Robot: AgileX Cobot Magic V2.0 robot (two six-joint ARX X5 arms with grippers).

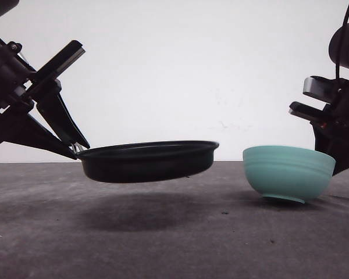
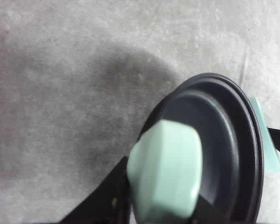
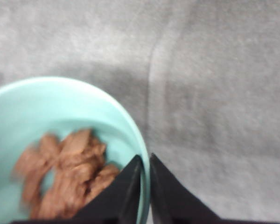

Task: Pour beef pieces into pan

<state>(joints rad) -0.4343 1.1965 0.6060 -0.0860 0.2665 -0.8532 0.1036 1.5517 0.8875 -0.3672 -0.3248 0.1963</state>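
Front view: pan (image 1: 148,161) held off the table (image 1: 174,232) at centre-left of frame, shadow beneath it, rim level and mouth up. Gripped at its left end by left gripper (image 1: 75,148), which comes down from upper left. Bowl (image 1: 288,172) at lower right, tipped slightly and seemingly just lifted, its far right rim at right gripper (image 1: 333,165). Well apart, pan and bowl, with bare table between; bowl rim sits about level with pan rim, not above it.

Left wrist view: mint handle (image 2: 165,172) large at bottom centre, clamped between the dark fingers (image 2: 100,200), pan stretching away toward right of frame. Long axis of pan and handle runs straight out from the fingers.

Right wrist view: fingers (image 3: 126,189) pressed nearly together at bottom centre, pinching bowl wall between them, one inside, one outside. Beef pieces (image 3: 65,170) heaped in bowl at lower left of frame, just beside the inner finger, blurred.

Judged key relation: beef lies to the right of the pan in front view, so needs carrying leftward and higher than pan rim before any tilt toward the pan. Right arm nearer the beef; left arm only steadying the target.
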